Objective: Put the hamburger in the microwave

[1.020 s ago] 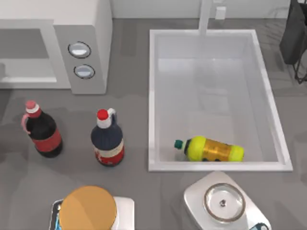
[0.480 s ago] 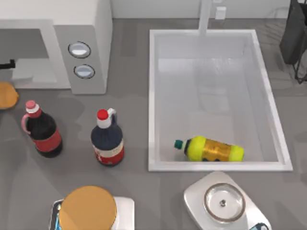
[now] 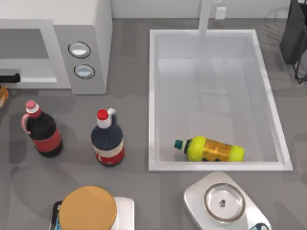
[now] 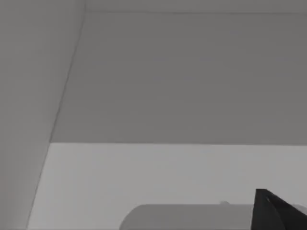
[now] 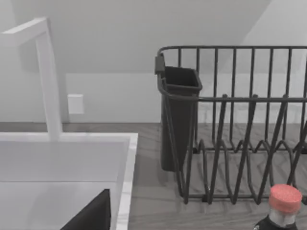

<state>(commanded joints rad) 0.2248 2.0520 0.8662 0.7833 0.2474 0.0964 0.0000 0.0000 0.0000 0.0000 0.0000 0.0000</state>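
Nearest edge of the table (image 3: 134, 105): flat orange disc on a white base (image 3: 88, 209) at the left, silver scale (image 3: 222, 202) to the right. Neither's the target, moving on.

One row back, two dark bottles stand upright: a red-label bottle (image 3: 42, 130) and a blue-bodied bottle (image 3: 108, 139). Over in the sink (image 3: 151, 96), a yellow bottle (image 3: 212, 149) lies on its side against the near wall.

Now the action, far left. The hamburger (image 3: 2, 94) is a mere orange sliver at the table's left edge, cut off by the frame, just behind the red-label bottle. Just beyond it is the left gripper (image 3: 8, 76), a dark bar poking in right at the mouth of the microwave (image 3: 96, 28). Bun sits on the near side of that bar, close by. Whether it's clamped or loose, can't tell.

The key relation, imo: the cavity opens directly beyond bun and gripper, so the move wanted is a short push away from the near edge, into the box. The bun's round, so there's no long axis to line up. Left arm's the near one by far. Left wrist view looks onto plain grey walls, likely the cavity interior.

Right gripper (image 5: 93, 216) hangs idle at the far right near the dish rack (image 5: 230, 124); grip state can't tell either.
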